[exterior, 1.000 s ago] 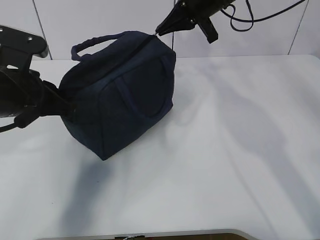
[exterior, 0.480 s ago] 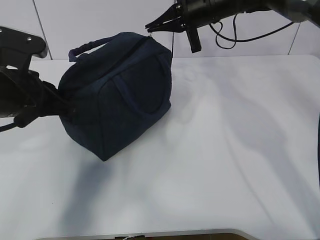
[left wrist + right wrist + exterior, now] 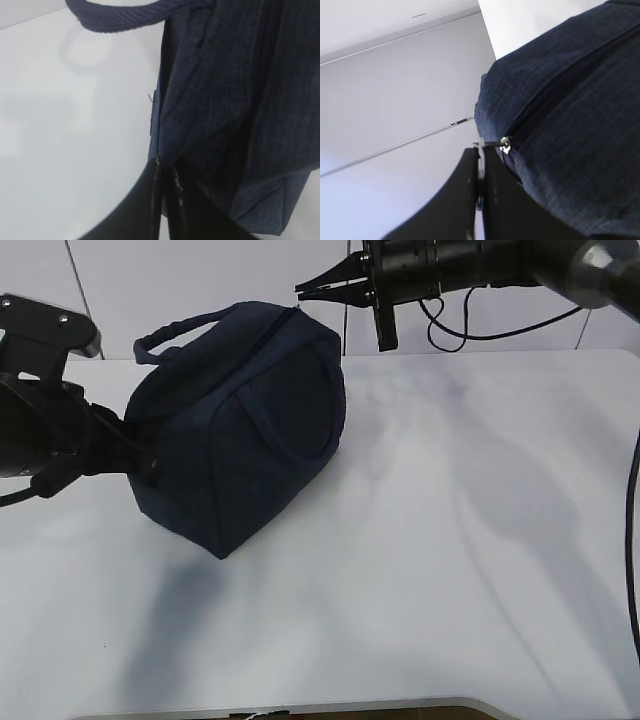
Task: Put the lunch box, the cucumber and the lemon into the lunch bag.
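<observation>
Lunch bag (image 3: 240,425) sits toward the back left of the table (image 3: 450,560), zipped, so I judge the step in hand is opening it. My left gripper (image 3: 165,175) is clamped on fabric at the bag's left lower end to brace it. My right gripper (image 3: 479,165), jaws pressed together, pinches the ring pull (image 3: 505,144) at the bag's rear top corner. Next I must draw that pull along the zipper line while the left holds firm. Lunch box, cucumber and lemon are nowhere in view, and the zipper teeth are too dark to trace
</observation>
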### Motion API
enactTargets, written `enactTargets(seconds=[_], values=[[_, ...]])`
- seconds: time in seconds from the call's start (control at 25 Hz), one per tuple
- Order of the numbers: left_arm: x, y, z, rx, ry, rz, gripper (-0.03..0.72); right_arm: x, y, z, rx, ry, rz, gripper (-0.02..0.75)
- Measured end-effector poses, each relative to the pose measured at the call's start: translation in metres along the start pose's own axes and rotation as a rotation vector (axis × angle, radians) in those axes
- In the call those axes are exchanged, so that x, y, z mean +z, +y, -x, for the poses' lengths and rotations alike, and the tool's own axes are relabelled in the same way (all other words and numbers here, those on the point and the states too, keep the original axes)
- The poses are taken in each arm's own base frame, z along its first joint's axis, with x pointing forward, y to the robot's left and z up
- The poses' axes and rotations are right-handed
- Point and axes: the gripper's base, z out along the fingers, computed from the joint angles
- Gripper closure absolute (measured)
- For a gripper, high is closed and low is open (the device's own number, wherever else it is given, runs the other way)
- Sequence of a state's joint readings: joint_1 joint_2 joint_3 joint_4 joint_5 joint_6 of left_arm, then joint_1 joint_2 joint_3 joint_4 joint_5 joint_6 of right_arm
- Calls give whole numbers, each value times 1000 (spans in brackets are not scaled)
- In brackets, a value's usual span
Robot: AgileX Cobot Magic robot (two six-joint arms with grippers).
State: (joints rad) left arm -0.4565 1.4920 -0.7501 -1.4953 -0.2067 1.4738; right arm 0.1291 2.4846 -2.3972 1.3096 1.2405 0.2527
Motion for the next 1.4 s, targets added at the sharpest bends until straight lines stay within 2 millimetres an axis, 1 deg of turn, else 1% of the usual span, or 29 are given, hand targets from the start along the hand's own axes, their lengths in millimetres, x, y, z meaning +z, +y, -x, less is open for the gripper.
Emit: enactTargets(seconds=[0.32,0.64,0.88,1.2,1.4], values=[[0,-2,0,2,2,-26,709,4,-5,13,42,-88,62,733],[0,2,0,4,-3,26,709,12,-26,26,104,-103,82,733],[-1,10,1,4,-12,109,709,4,-32,28,101,-87,56,733],[-1,16,2,2,-17,172,710,-1,-49,27,49,-51,-107,733],[-2,17,2,0,-18,185,710,-2,-55,27,0,-48,-176,733]])
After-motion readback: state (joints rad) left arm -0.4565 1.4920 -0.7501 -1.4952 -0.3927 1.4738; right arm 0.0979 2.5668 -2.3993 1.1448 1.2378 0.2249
